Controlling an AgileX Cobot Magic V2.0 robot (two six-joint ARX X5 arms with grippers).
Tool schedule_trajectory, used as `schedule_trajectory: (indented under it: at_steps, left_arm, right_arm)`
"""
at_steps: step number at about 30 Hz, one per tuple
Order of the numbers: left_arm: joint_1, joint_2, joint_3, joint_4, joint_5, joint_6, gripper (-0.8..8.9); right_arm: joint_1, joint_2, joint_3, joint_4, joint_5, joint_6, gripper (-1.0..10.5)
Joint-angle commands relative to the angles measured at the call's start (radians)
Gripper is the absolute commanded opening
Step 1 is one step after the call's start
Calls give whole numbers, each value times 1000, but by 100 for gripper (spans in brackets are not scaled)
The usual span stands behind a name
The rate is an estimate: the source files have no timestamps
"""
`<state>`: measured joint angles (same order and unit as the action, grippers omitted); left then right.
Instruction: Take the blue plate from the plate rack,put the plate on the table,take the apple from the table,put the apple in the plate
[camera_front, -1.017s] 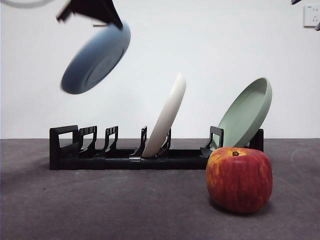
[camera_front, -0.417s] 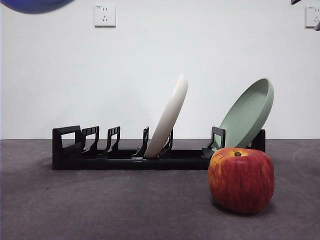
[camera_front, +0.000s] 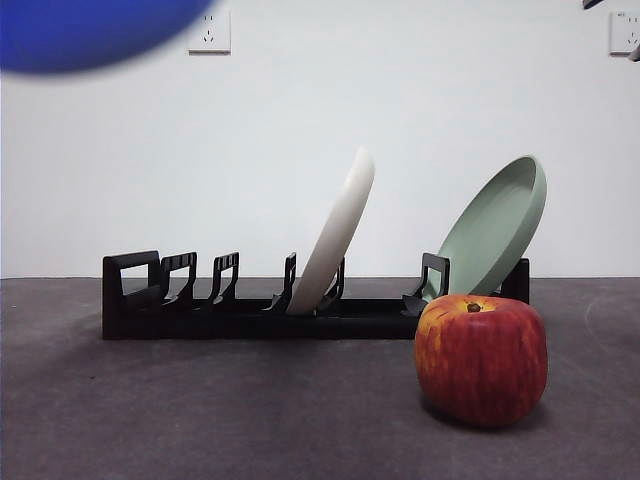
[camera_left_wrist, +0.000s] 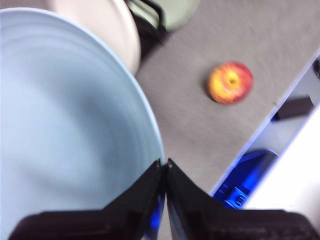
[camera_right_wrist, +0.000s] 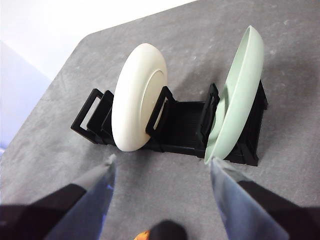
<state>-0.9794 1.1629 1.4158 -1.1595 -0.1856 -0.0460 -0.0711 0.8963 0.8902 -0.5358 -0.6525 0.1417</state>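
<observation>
Left hand (camera_left_wrist: 164, 167) clamped on rim of blue plate (camera_left_wrist: 65, 130), held high above tabletop (camera_front: 250, 410), clear of rack (camera_front: 250, 310); front view shows plate only as blurred blue patch at top-left corner. Right hand (camera_right_wrist: 160, 165) w/ jaws spread, holding nothing, raised in front and to right of rack. Apple (camera_front: 481, 359) upright on tabletop, in front of rack's right end. White plate (camera_front: 335, 235) & green plate (camera_front: 495, 230) lean in rack

Left hand (camera_left_wrist: 164, 167) pinched on the blue plate (camera_left_wrist: 65, 130) rim (apple (camera_left_wrist: 230, 82) well apart on the table (camera_left_wrist: 200, 125)).
</observation>
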Motion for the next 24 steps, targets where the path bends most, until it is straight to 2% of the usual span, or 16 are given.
schedule_trajectory:
  at_steps: [1,4,8,16,24]
  left_arm:
    - [-62,7,-137,134,-6,-61,-8]
    - [-111,44,-251,265,-13,-61,-9]
    - [-125,134,-326,333,-51,-43,-9]
    - [-124,356,-336,396,-41,76,-9]
    - [-124,529,-336,457,1,98,-9]
  right_arm:
    - [2,0,5,3,0,-1,315]
    - [2,0,5,3,1,-1,315]
    - [2,0,5,3,1,-1,316]
    - [2,0,5,3,1,-1,315]
    - [2,0,5,3,1,-1,315]
